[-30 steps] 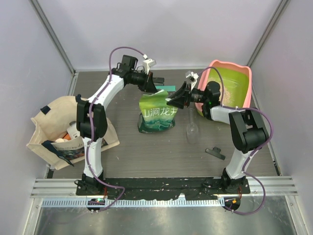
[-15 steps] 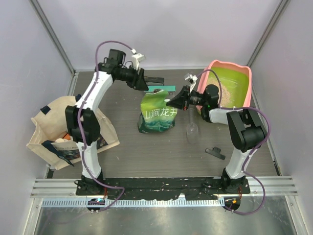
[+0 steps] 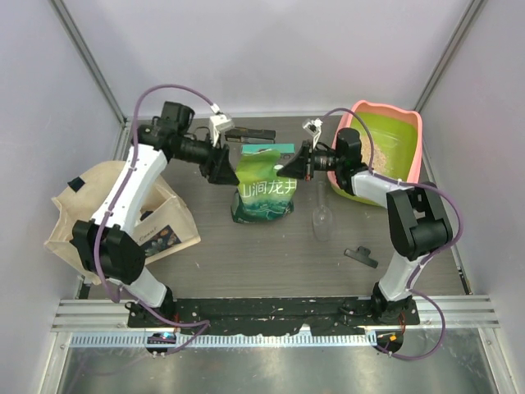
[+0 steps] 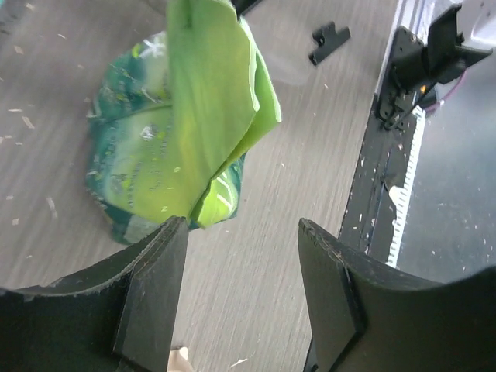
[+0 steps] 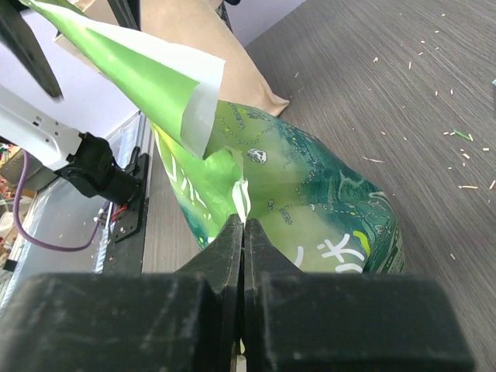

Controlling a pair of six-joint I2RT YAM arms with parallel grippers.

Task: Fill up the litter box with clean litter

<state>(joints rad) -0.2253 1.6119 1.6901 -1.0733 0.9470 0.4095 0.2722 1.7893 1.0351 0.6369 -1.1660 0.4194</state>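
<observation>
The litter box [image 3: 408, 123], pink-rimmed with a lime-green basin, stands at the back right, and a pale streak of clean litter [image 3: 376, 154] lies in it. A green printed bag [image 3: 262, 187] stands upright at mid-table. My right gripper [image 3: 287, 170] is shut on the bag's upper right edge; in the right wrist view the jaws [image 5: 244, 231] pinch a fold of the green bag [image 5: 310, 209]. My left gripper [image 3: 221, 169] hangs open just left of the bag's top, touching nothing. The left wrist view has the fingertips [image 4: 164, 256] spread over bare table, the bag [image 4: 155, 147] beyond them.
A clear plastic scoop [image 3: 321, 218] lies right of the bag, a black clip [image 3: 361, 256] nearer the front right. The beige tote bag [image 3: 98, 209] sits at the left edge. A black flat object [image 3: 250, 132] lies behind the bag.
My left gripper let go of the bag's top, opened and drew back to the left. My right gripper closed on the bag's right edge.
</observation>
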